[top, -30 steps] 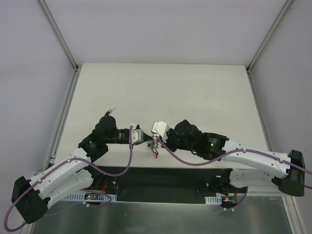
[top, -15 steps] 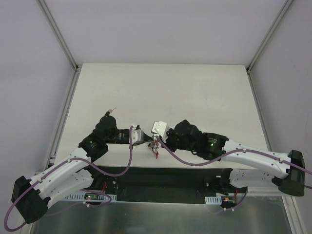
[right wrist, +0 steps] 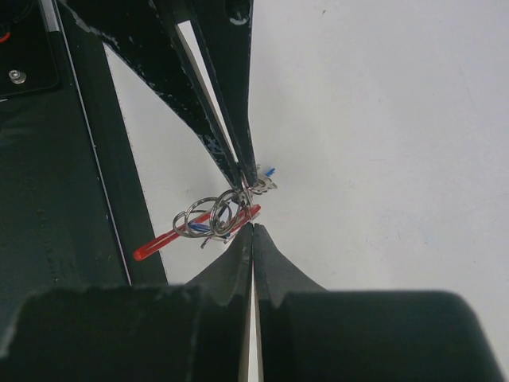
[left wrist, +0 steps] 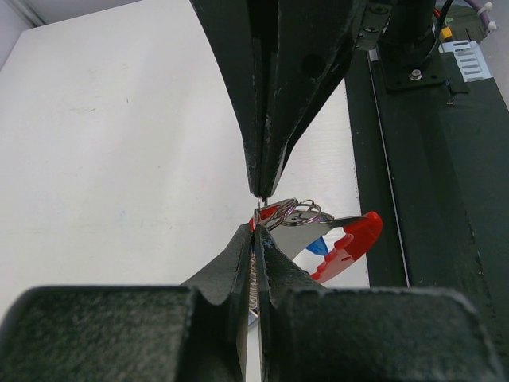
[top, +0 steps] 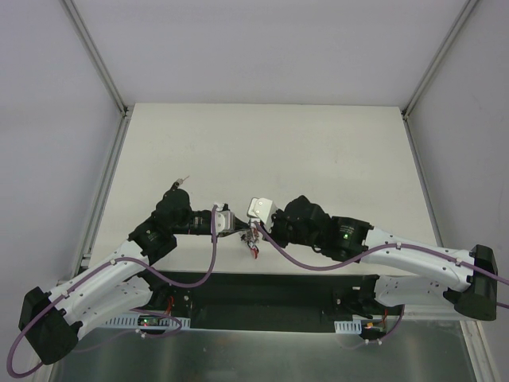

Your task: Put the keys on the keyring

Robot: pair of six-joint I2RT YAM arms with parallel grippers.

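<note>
The keyring [left wrist: 299,212] is a bunch of silver rings with a red curved clip [left wrist: 351,241], held up between both grippers near the table's front edge. It also shows in the top view [top: 253,241] and in the right wrist view [right wrist: 208,216], with its red clip [right wrist: 169,239]. A blue key head [left wrist: 318,247] peeks out under the clip, and a blue bit [right wrist: 270,170] shows by the left fingertips. My left gripper [left wrist: 256,229] is shut on the silver chain. My right gripper [right wrist: 253,228] is shut on thin metal at the rings. The black key is hidden.
The black base plate [left wrist: 445,199] of the arms lies just beside the grippers, along the table's near edge. The white table [top: 262,151] stretches away behind them. A small dark part [top: 184,182] sticks out near the left arm's elbow.
</note>
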